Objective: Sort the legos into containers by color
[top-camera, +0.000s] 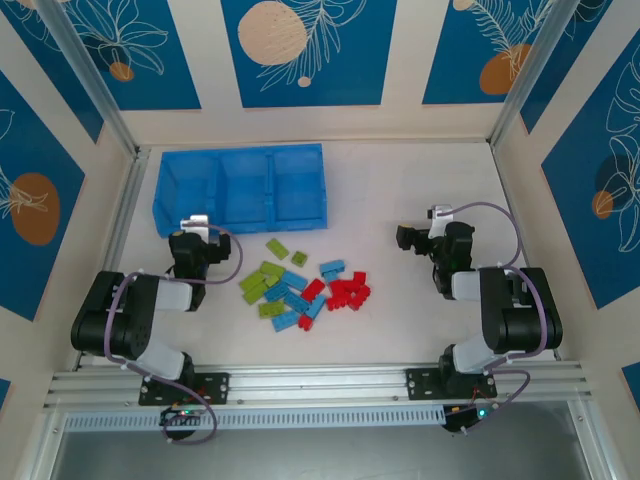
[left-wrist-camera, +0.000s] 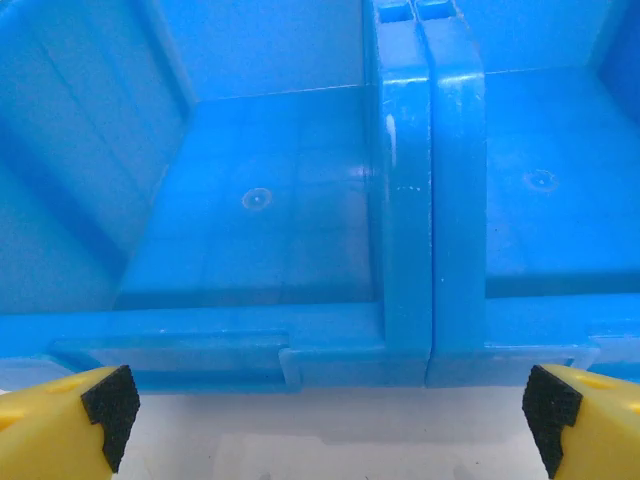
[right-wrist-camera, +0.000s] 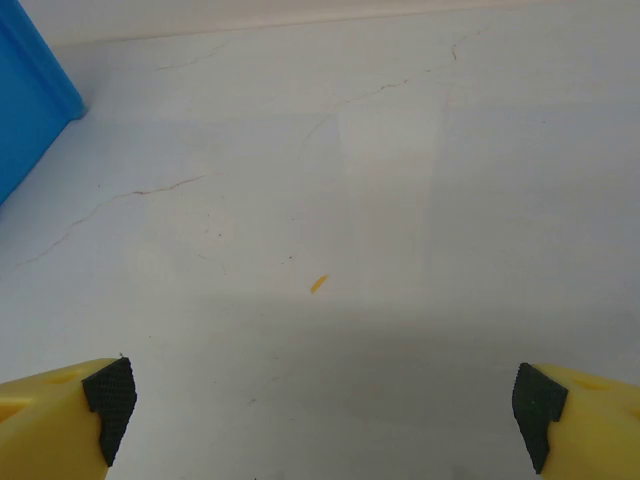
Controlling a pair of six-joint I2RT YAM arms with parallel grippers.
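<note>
At the near edge of the table (top-camera: 400, 180) both arms sit folded over their bases, forearms reaching forward and low. Between them the legos (top-camera: 305, 287) lie in one loose heap, green to the left, light blue in the middle, red to the right, several touching. Just beyond, the left gripper (left-wrist-camera: 325, 405) faces the tray (top-camera: 245, 190) with its jaws spread wide and nothing between them. The right gripper (right-wrist-camera: 325, 400) is equally released over bare table, well right of the heap. Farthest back, the tray's compartments look empty, so I judge the sorting has not begun. The next move calls for one arm to turn toward the heap, drop over an outlying brick and close on it alone.
</note>
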